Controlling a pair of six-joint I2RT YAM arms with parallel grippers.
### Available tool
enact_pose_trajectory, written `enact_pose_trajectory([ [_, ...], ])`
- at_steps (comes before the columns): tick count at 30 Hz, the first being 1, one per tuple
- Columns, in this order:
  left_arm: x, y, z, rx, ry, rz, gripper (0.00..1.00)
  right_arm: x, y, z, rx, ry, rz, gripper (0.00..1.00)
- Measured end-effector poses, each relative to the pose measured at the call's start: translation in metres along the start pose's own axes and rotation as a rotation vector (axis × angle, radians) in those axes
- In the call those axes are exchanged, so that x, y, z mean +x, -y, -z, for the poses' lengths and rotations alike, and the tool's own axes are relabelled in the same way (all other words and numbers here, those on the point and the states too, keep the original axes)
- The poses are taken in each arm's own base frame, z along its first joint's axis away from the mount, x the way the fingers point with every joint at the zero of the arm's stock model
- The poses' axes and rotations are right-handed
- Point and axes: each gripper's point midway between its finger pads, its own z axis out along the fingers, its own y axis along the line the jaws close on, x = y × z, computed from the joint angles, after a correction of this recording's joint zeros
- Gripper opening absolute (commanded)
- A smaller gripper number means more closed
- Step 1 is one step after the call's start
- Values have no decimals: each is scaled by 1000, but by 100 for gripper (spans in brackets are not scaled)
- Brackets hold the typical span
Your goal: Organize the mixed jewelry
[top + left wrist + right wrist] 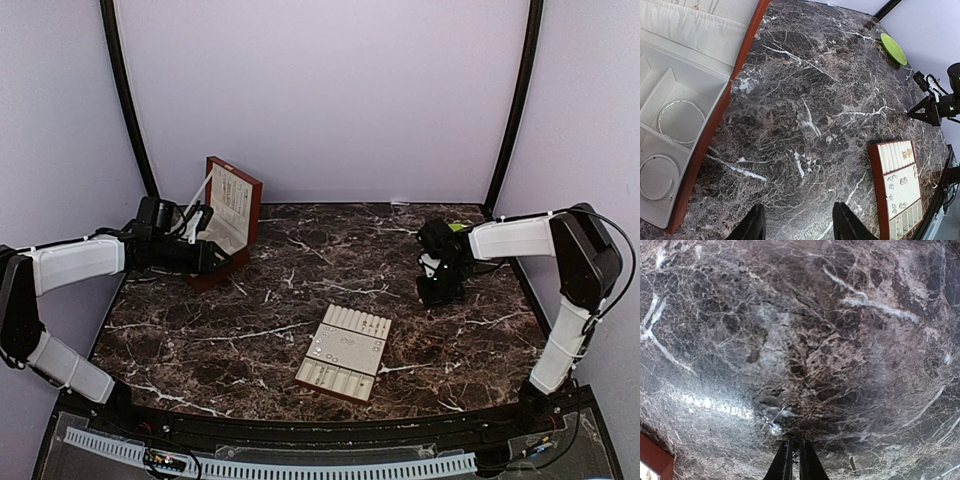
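Though the right jaws stand all but pressed together over bare marble, with a small silvery piece glinting between their tips, I cannot tell whether it is pinched yet. What shows clearly is a tiny stud (774,429) lying on the tabletop just beside their tips, its thin post angled away from them. It reads as one piece of the mixed jewelry. I judge it featherlight, hard and smooth, and likely to skid or flick across the polished stone if nudged from one side only. The best hold is probably across the rounded head, with the tips low to the surface and closing slowly, since the post looks too fine to grip and could bend. All this is toward the right edge of the tabletop. Further out, the cream tray (355,350) sits by the middle of the near edge, with more small silvery pieces (903,181) in its compartments. The left jaws are spread and hold nothing, just beside the wooden box (250,205) near the far left corner. Two thin bangles (683,101) lie there in separate compartments; these look like stiff hoops, easiest taken by the rim.
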Motion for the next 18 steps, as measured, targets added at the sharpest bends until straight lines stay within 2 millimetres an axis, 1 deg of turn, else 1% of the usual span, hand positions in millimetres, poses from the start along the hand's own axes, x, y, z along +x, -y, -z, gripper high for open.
enact_pose_trajectory([
  [4, 1, 0, -1, 4, -4, 2, 48, 1, -1, -2, -3, -7, 0, 5],
  [9, 1, -1, -1, 4, -4, 5, 48, 1, -1, -2, -7, -9, -3, 0],
  [18, 1, 0, -1, 9, -5, 5, 48, 1, -4, -1, -50, -19, -52, 0],
])
